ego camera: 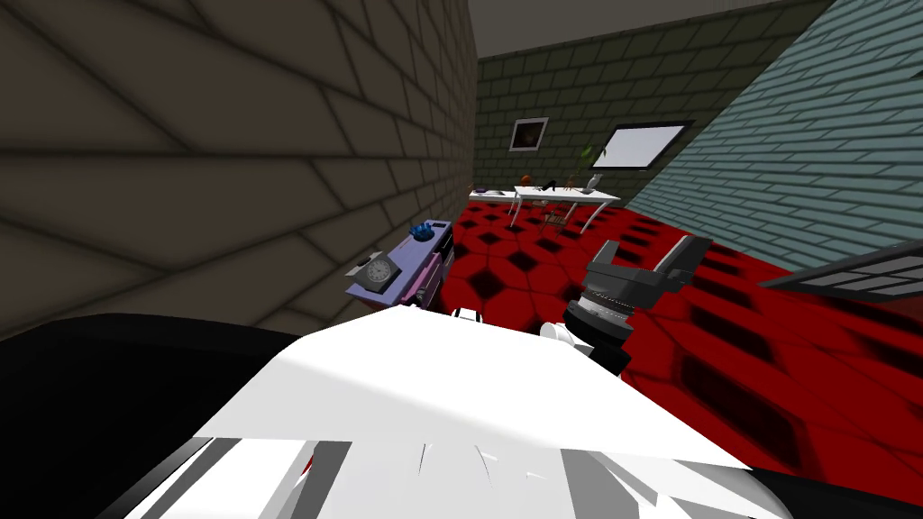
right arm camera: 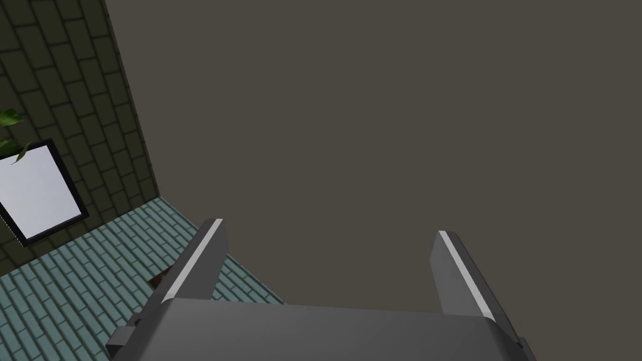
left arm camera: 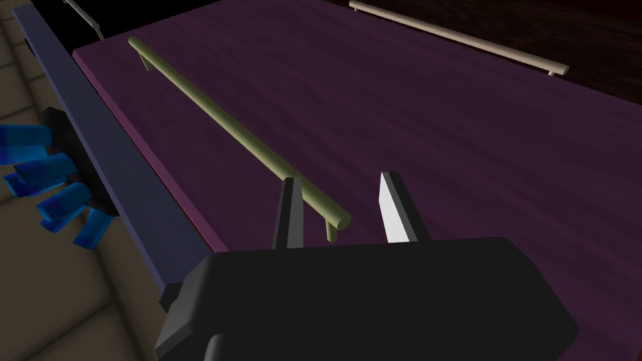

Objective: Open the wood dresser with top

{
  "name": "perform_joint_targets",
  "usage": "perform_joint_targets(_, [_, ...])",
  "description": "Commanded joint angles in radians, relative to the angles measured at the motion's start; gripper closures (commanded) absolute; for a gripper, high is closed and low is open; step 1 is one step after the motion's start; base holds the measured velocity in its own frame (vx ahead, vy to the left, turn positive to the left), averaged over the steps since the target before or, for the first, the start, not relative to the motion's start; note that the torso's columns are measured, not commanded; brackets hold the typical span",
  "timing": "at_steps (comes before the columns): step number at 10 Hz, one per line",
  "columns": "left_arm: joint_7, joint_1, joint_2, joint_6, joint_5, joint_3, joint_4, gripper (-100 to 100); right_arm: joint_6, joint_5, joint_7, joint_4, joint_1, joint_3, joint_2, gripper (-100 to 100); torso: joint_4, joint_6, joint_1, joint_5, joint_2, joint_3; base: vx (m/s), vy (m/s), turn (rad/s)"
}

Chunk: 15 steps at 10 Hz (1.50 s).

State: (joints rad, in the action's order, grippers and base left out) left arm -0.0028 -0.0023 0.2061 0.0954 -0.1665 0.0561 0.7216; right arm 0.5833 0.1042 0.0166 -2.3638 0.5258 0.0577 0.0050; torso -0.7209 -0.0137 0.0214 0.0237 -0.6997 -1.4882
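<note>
The dresser [ego camera: 403, 272] is purple with a violet top slab [left arm camera: 94, 156] and stands against the brick wall to my left. A clock [ego camera: 380, 270] and a blue object [ego camera: 421, 232] sit on its top. In the left wrist view, a long olive bar handle [left arm camera: 238, 128] runs across a purple drawer front [left arm camera: 407, 125]. My left gripper [left arm camera: 342, 213] straddles the near end of that bar. One finger lies against the bar, and a small gap shows between the bar and the other. My right gripper [ego camera: 644, 266] is raised over the red floor, with its fingers [right arm camera: 200, 257] wide open and nothing between them.
A second pale handle [left arm camera: 457, 37] crosses a darker drawer front beside the purple one. White tables [ego camera: 563, 194] with small objects stand at the far wall. Red patterned floor [ego camera: 721, 360] stretches to my right. A black area [ego camera: 90, 405] lies at lower left.
</note>
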Motion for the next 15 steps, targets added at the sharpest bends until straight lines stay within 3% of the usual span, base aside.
perform_joint_targets(1, [0.015,-0.096,-0.051,-0.047,0.045,-0.039,-0.102,100,0.0,0.0,0.0,0.0,0.0,0.0,0.0,0,0.001,0.0,0.001,0.002,-0.005,0.002,-0.156,-0.008,-0.016])
perform_joint_targets(3, [0.015,-0.158,-0.051,-0.048,0.045,-0.039,-0.135,100,0.0,0.0,0.0,0.0,0.0,0.0,0.0,0,0.0,0.002,-0.002,-0.003,-0.005,0.001,-0.06,-0.004,0.0])
perform_joint_targets(4, [0.03,-0.201,-0.093,-0.075,0.09,-0.087,-0.186,100,0.0,0.0,0.0,0.0,0.0,0.0,0.0,0,0.0,0.002,-0.003,-0.004,0.0,-0.001,-0.133,0.004,0.038])
perform_joint_targets(6, [0.03,-0.245,-0.093,-0.076,0.09,-0.087,-0.163,100,0.0,0.0,0.0,0.0,0.0,0.0,0.0,0,0.0,0.007,-0.006,-0.007,-0.013,0.003,-0.117,0.0,-0.01])
perform_joint_targets(8, [0.03,-0.306,-0.093,-0.076,0.09,-0.087,-0.259,100,0.0,0.0,0.0,0.0,0.0,0.0,0.0,0,-0.007,0.004,-0.011,-0.012,-0.009,0.002,-0.024,0.005,0.021])
perform_joint_targets(9, [0.045,-0.354,-0.135,-0.104,0.135,-0.134,-0.308,100,0.0,0.0,0.0,0.0,0.0,0.0,0.0,0,-0.005,0.003,-0.011,-0.011,-0.007,0.001,-0.124,-0.004,0.011])
perform_joint_targets(10, [0.045,-0.389,-0.135,-0.104,0.135,-0.134,-0.335,100,0.0,0.0,0.0,0.0,0.0,0.0,0.0,0,-0.002,0.005,-0.012,-0.01,-0.015,0.003,-0.146,-0.004,-0.016])
perform_joint_targets(11, [0.045,-0.454,-0.135,-0.085,0.135,-0.134,-0.383,100,0.0,0.0,0.0,0.0,0.0,0.0,0.0,0,-0.001,0.009,-0.012,-0.012,-0.019,0.004,-0.077,-0.006,-0.022])
perform_joint_targets(12, [0.039,-0.422,-0.132,-0.13,0.136,-0.146,-0.297,-100,0.0,0.0,0.0,0.0,0.0,0.0,0.0,0,-0.008,0.011,-0.014,-0.017,-0.021,0.004,-0.076,-0.016,0.016])
perform_joint_targets(15, [0.04,-0.467,-0.122,-0.187,0.134,-0.151,-0.283,-100,0.0,0.0,0.0,0.0,0.0,0.0,0.0,0,-0.018,0.014,-0.022,-0.024,-0.039,0.013,-0.072,-0.007,0.013])
